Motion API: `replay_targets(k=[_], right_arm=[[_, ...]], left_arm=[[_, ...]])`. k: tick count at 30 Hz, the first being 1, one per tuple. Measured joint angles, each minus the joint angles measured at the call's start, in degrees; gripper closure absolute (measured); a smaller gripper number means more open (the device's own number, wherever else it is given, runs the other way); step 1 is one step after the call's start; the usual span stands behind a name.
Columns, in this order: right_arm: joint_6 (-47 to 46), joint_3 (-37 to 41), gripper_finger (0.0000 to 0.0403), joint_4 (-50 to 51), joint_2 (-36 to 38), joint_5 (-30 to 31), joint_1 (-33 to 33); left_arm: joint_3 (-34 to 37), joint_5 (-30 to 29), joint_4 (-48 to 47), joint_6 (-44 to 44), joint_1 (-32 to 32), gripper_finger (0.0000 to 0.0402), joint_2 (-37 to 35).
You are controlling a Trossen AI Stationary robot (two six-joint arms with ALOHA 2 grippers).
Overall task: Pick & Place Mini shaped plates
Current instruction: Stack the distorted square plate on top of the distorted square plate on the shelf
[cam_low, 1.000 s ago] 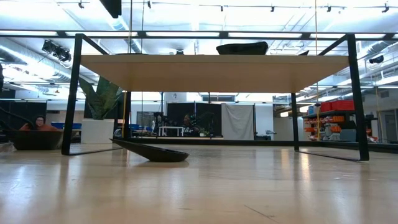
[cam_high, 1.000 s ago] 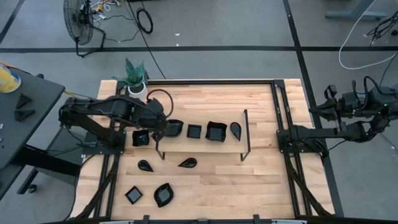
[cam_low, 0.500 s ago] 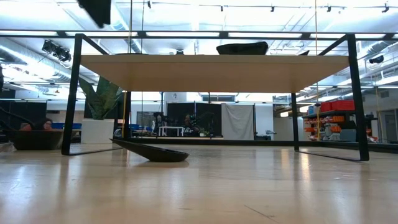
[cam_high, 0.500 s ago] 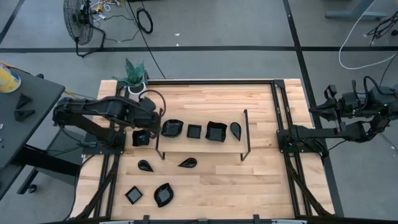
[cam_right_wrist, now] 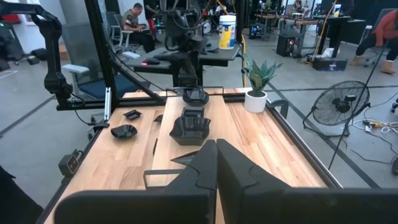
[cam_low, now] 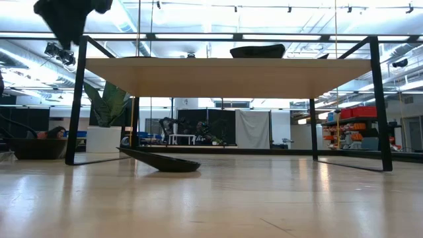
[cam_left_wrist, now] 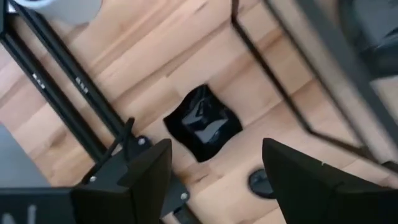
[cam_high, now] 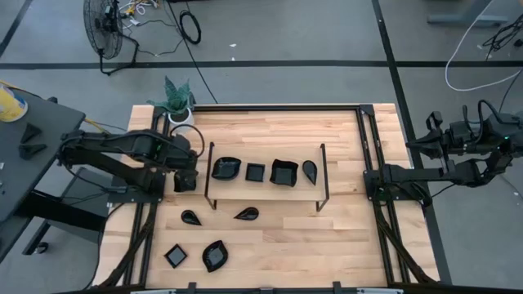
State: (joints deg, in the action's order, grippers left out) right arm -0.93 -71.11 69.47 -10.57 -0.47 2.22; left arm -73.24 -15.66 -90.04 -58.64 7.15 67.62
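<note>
Mini plates: my left gripper (cam_left_wrist: pixel 211 171) hangs jaws wide above a square plate (cam_left_wrist: pixel 203 122); next I'd descend and grab. Right gripper (cam_right_wrist: pixel 216 163) parked, jaws closed.

Four small plates (cam_high: pixel 255 171) sit in a row on the shelf (cam_high: pixel 265 189) in the middle of the desk (cam_high: pixel 343 245). One more plate (cam_high: pixel 185 181) lies just left of the shelf. Four plates (cam_high: pixel 215 256) lie in front. A plant (cam_high: pixel 177 100) stands at the back left corner.
</note>
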Motion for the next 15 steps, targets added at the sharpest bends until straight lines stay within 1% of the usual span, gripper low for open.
replay_targets(k=[8, 12, 15], right_arm=[[-0.01, 0.0, 0.0396, -0.01, 0.0, 0.0, -0.02], [-0.01, -0.01, 0.0396, -0.01, 0.0, 0.0, -0.02], [0.0, 0.0, 0.0396, -0.02, 0.0, 0.0, -0.01]], left_arm=[[6.64, 5.6, 0.11, 10.03, -3.06, 0.0158, -4.41], [9.49, 6.14, 0.79, 14.97, -5.23, 0.0158, -5.95], [11.57, 6.42, 2.98, 20.05, -7.49, 0.0159, -6.26]])
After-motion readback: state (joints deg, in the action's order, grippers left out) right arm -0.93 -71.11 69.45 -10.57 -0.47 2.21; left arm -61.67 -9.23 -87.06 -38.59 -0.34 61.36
